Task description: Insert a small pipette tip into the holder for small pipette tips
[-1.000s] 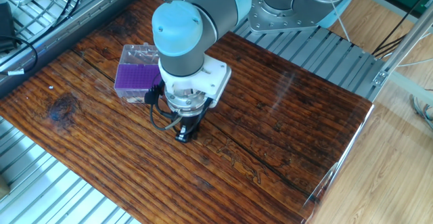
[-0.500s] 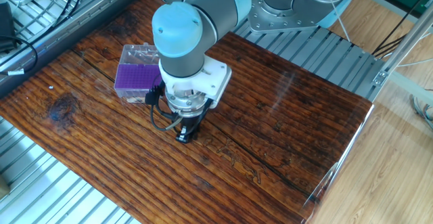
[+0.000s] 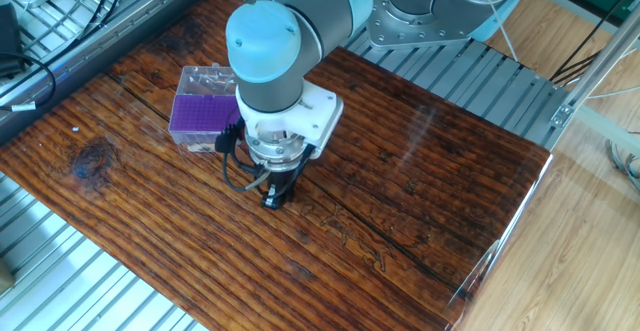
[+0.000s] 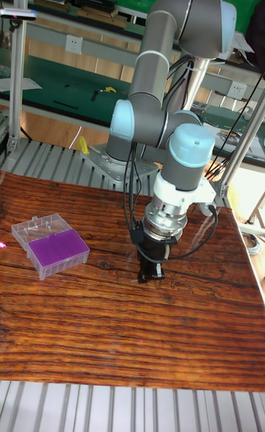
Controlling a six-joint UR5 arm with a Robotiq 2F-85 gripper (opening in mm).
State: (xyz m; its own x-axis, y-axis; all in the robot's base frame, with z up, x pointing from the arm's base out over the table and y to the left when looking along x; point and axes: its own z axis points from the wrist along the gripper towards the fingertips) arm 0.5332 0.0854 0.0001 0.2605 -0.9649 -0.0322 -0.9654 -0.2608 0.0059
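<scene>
arm (image 3: 265,61) holding still | jaws (image 4: 152,276) low on table (image 3: 420,181), grip state unclear | holder (image 4: 59,249) apart

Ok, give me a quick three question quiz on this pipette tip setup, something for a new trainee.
1. True or false: the gripper is directly above the holder for small pipette tips.
2. What colour is the holder's grid?
3. The gripper is: A) low over the wooden table, B) raised high, C) inside the holder.

Key: 1 false, it is off to one side of it. 2 purple. 3 A.
</scene>
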